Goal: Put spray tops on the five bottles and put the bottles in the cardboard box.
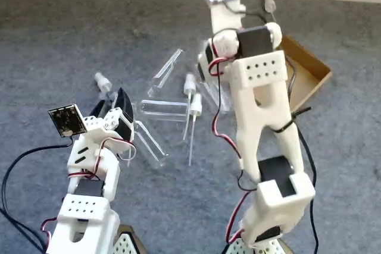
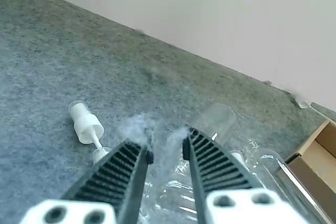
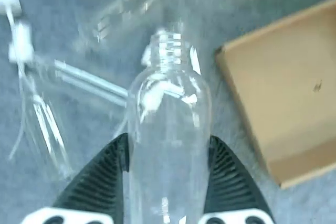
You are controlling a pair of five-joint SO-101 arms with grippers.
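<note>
1. The right gripper [image 3: 169,142] is squeezing a clear bottle [image 3: 168,98], with one black finger on each side of it.
2. The neck of that bottle is bare, with no top on it.
3. The cardboard box [image 3: 283,87] lies open on the gray carpet [image 1: 59,40], near the held bottle.
4. The left gripper [image 2: 167,145] holds nothing, and its fingers are a little apart.
5. A white spray top [image 2: 84,121] lies on the carpet near the left gripper.
6. More bottles [image 1: 164,109] lie on their sides between the two arms, beside two tops with long tubes [image 1: 195,104].
</note>
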